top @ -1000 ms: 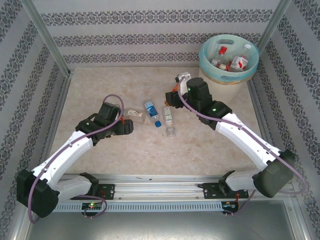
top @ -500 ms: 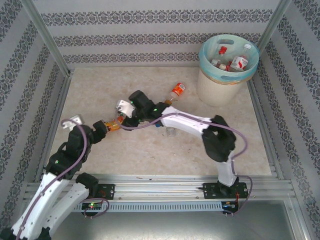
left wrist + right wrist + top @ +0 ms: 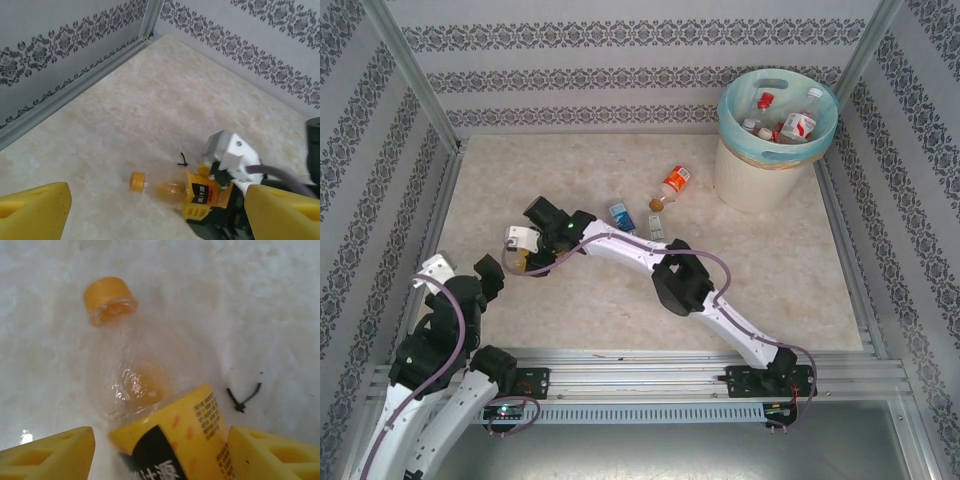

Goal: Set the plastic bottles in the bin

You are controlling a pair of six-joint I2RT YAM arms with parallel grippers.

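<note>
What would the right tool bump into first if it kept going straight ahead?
The yellow-labelled bottle: it lies on the table between the fingers of the right tool, cap pointing away. Its label end looks nearest, though exact depth is hard to judge.

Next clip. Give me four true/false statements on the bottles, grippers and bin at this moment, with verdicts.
1. The yellow-capped bottle lies on its side on the table. True.
2. The left gripper holds a bottle. False: it is open and grips nothing.
3. The right gripper is open, with a finger on each side of the yellow-capped bottle. True.
4. The bin is tipped over. False: it stands upright with bottles inside.
</note>
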